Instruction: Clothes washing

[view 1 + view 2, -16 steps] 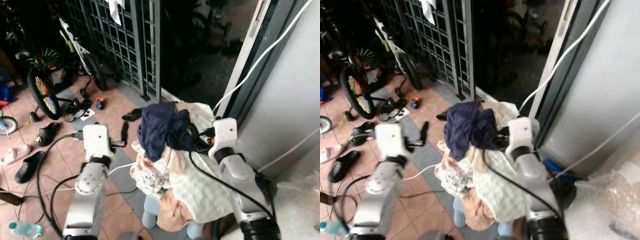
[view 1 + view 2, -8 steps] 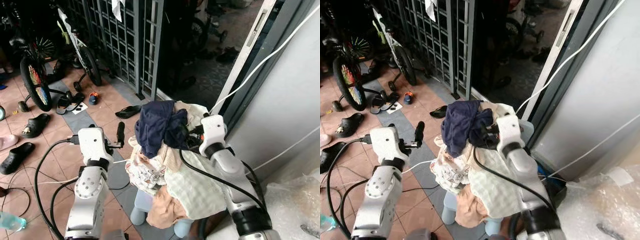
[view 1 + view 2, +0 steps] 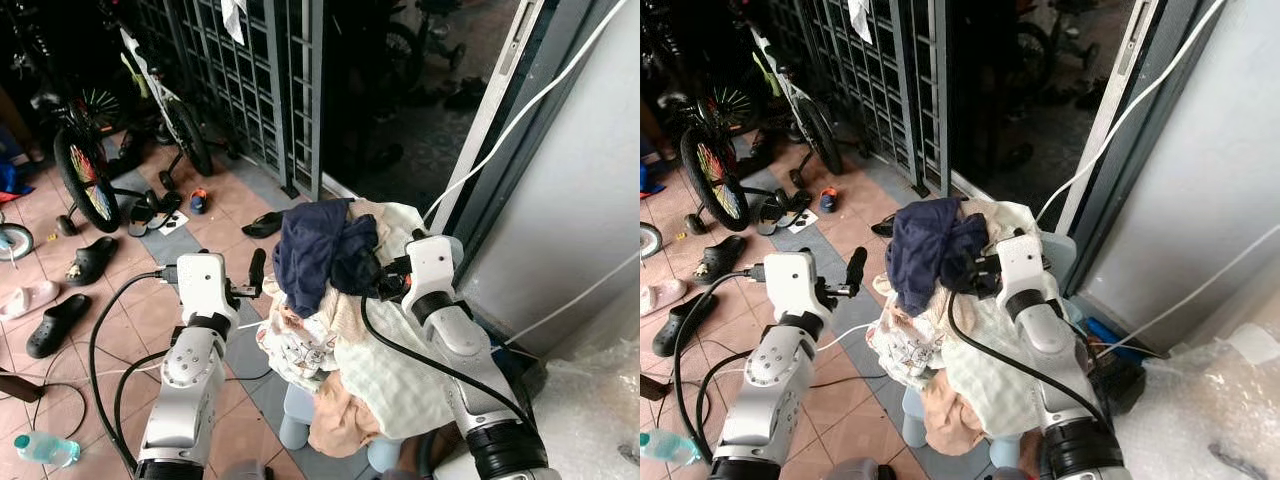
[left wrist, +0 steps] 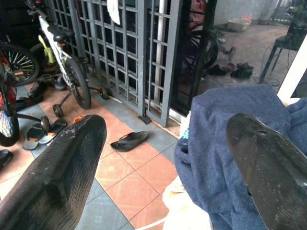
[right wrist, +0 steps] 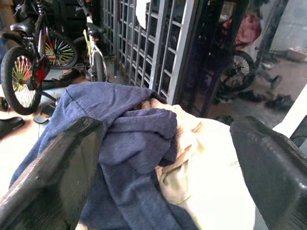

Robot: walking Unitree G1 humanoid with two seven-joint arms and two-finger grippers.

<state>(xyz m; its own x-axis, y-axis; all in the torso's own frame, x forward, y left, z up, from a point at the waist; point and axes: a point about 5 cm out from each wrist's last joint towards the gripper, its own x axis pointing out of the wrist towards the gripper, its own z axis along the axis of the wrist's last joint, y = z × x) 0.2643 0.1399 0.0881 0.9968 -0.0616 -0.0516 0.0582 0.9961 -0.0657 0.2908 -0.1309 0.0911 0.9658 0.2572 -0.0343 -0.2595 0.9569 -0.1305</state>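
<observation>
A heaped pile of clothes (image 3: 345, 330) sits between my two arms, with a navy blue garment (image 3: 320, 250) on top, cream and printed cloths below, and a peach piece hanging low. Something light blue (image 3: 295, 430) shows under the pile. My left gripper (image 3: 257, 272) is at the pile's left side, open, with the navy garment (image 4: 225, 163) just beyond one finger. My right gripper (image 3: 378, 282) is at the pile's upper right, open wide, with the navy garment (image 5: 129, 143) and cream cloth (image 5: 211, 167) lying between its fingers (image 5: 53, 177).
A grey metal grille gate (image 3: 250, 80) stands behind the pile. Bicycles (image 3: 85, 170) and scattered sandals (image 3: 92, 260) crowd the tiled floor on the left. A plastic bottle (image 3: 45, 448) lies near my left side. A grey wall (image 3: 590, 180) with white cable is at the right.
The camera has swayed, so the whole scene shifted. Both arms stay at the sides of the pile, and my left gripper is slightly closer to the clothes.
</observation>
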